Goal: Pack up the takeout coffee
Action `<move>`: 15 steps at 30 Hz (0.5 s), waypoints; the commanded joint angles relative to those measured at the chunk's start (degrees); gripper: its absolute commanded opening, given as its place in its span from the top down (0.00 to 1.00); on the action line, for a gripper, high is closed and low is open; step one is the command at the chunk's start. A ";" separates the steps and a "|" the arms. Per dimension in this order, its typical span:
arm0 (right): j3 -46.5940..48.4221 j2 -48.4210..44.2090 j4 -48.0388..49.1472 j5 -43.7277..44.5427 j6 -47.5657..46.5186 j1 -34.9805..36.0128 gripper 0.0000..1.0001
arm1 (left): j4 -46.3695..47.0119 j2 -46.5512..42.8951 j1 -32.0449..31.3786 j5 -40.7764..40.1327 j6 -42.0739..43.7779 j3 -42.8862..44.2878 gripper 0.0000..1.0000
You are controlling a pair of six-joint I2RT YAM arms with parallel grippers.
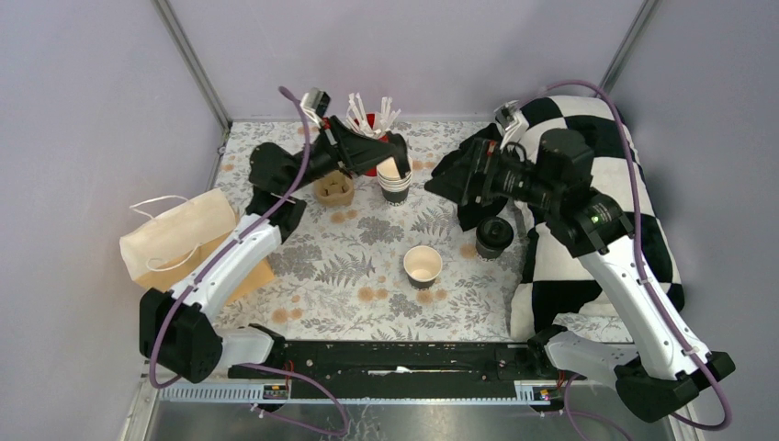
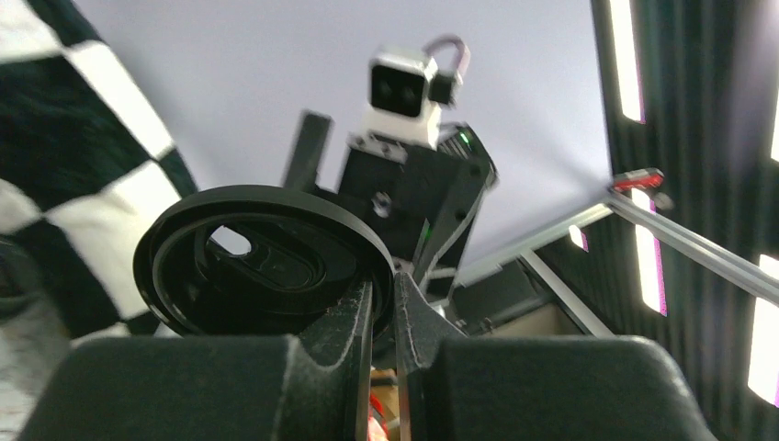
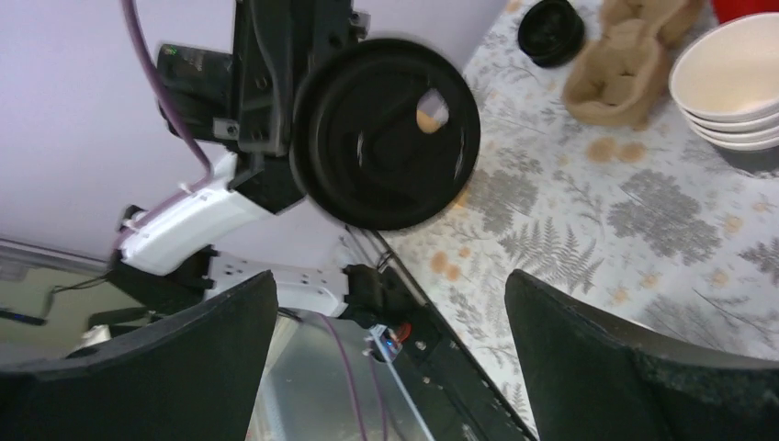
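My left gripper (image 1: 400, 152) is raised over the back middle of the table, shut on the rim of a round black plastic lid (image 2: 262, 266). The lid also shows in the right wrist view (image 3: 386, 133). My right gripper (image 1: 445, 180) is open and empty and faces the lid from the right, a short gap away (image 3: 388, 281). One takeout cup with a black lid (image 1: 494, 236) stands on the table under the right arm. A lidless cream cup (image 1: 423, 265) stands upright in the middle of the table.
A stack of lidless cream cups (image 1: 394, 180), a cardboard cup carrier (image 1: 333, 188) and a red cup of white sticks (image 1: 372, 119) stand at the back. A paper bag (image 1: 179, 234) lies at the left. A checked cloth (image 1: 634, 184) lies at the right. Another black round thing (image 3: 551, 32) lies beyond the carrier.
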 commanded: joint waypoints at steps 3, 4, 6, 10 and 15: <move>2.95 2.12 9.72 -14.20 6.32 -2.33 0.00 | 12.84 0.06 -3.83 2.93 -6.53 1.56 1.00; 3.04 2.45 9.36 -14.21 6.19 -2.38 0.00 | 13.01 0.22 -3.86 3.24 -6.71 1.60 1.00; 2.71 2.99 8.70 -14.27 5.68 -2.40 0.00 | 13.50 0.72 -4.07 4.15 -7.10 1.87 1.00; 1.00 2.64 13.78 -14.67 8.65 -2.40 0.00 | 13.84 1.21 -4.80 4.92 -7.53 1.73 1.00; 1.36 3.65 15.39 -15.92 9.27 -2.40 0.00 | 12.43 1.88 -5.44 4.93 -6.73 1.95 1.00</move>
